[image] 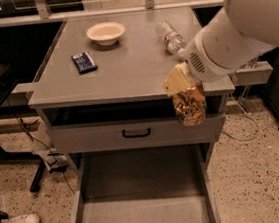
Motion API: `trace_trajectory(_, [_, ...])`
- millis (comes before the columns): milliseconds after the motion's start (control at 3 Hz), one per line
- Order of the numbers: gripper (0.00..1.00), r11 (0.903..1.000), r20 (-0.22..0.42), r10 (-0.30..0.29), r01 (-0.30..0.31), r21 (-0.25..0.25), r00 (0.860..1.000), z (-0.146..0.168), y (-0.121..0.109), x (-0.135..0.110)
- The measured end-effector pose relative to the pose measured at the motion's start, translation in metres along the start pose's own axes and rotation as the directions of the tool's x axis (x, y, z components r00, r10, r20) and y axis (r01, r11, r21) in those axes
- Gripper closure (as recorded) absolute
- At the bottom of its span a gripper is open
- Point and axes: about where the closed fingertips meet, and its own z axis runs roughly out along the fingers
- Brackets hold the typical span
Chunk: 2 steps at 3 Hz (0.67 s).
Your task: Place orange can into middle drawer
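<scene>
step: lower can | gripper (181, 84) clamped on orange can (190, 108), at the surface (134, 68) front edge | middle drawer (141, 216) open below | advice: descend past the front, centre over the floor, release low

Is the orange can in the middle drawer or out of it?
Out. The orange can hangs in the shut tool at the front right edge of the cabinet, higher than the open middle drawer.

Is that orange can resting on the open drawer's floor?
Apart. The camera view shows the orange can hanging from the gripper by the tabletop edge, well above the middle drawer floor.
</scene>
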Motion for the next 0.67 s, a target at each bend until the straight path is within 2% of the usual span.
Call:
trace_trajectory(333, [1.00, 0.9964, -0.095, 0.082, -0.083, -0.014, 0.992, 0.0080, 0.0127, 0.0534])
trace_trajectory(667, [1.00, 0.9962, -0.108, 0.083, -0.085, -0.016, 0.991, 0.0114, 0.0134, 0.0591])
